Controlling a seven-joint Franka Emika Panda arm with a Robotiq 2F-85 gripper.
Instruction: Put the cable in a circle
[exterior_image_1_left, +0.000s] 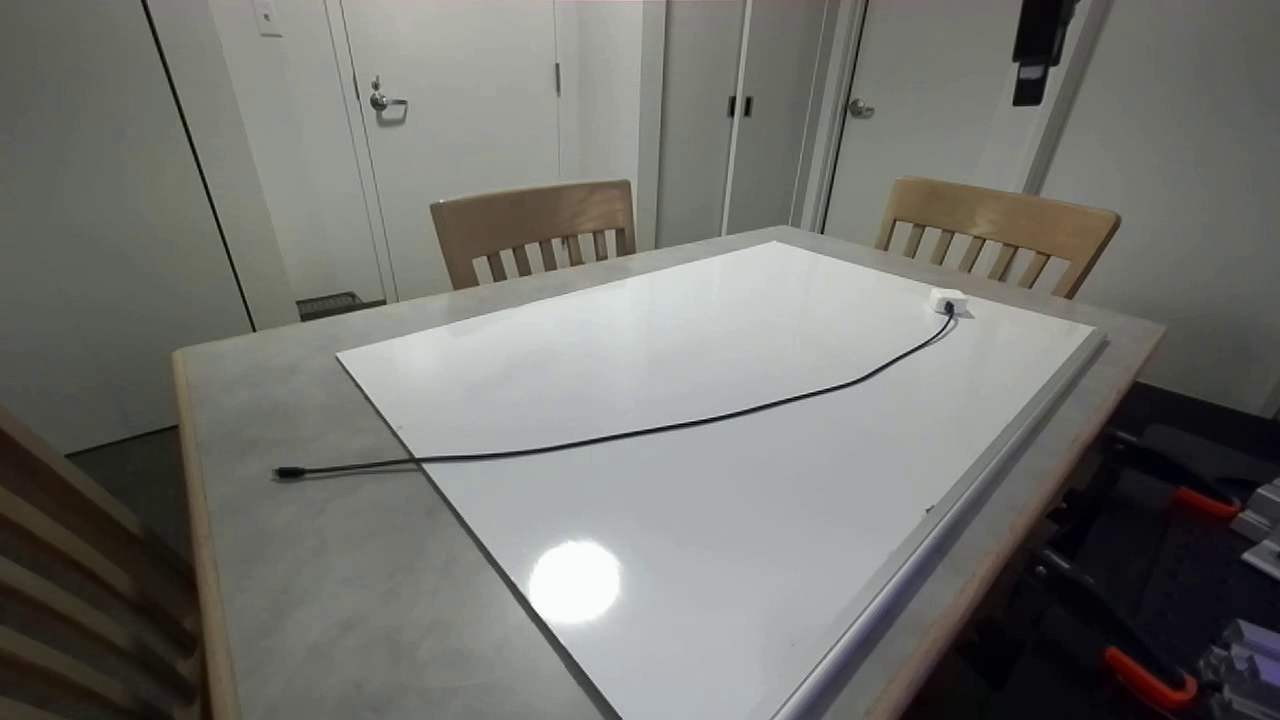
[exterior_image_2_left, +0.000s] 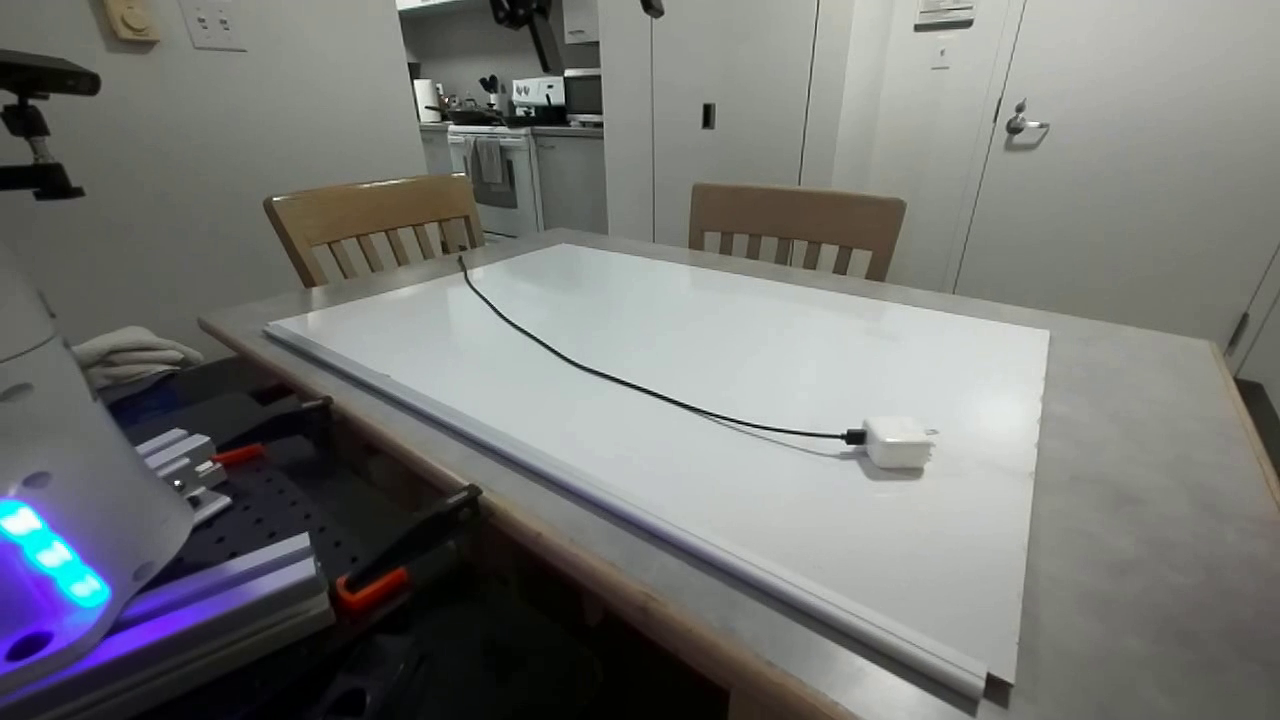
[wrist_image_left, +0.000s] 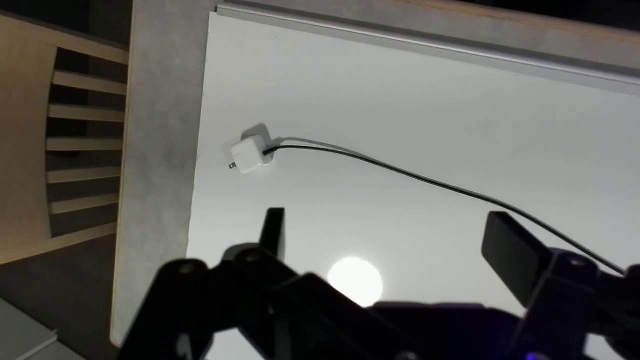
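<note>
Gripper: in the wrist view, jaws spread wide and free, with board and glare showing between the pads.
Cable: in the wrist view, crosses the board beyond the jaws, apart from them, and passes out of sight behind the finger farther from the charger.
Charger: in the wrist view, white, on the board, beyond the nearer finger and out to its side; the cable is plugged in, and prongs stick out opposite it.
Rail: in the wrist view, along the board's edge, farther beyond the jaws than the cable.
Fingers: in an exterior view, hanging apart at the top edge, well above the board.
Cable run: in an exterior view, the cable lies well below the jaws, a shallow bend from the charger to past the board's edge.
Base: in an exterior view, lower than the jaws and to picture left of them, its lights blue.
Plug end: in an exterior view, over the table, past the board's edge, well apart from a dark part at the top edge; whether that belongs to the jaws I cannot tell.
</note>
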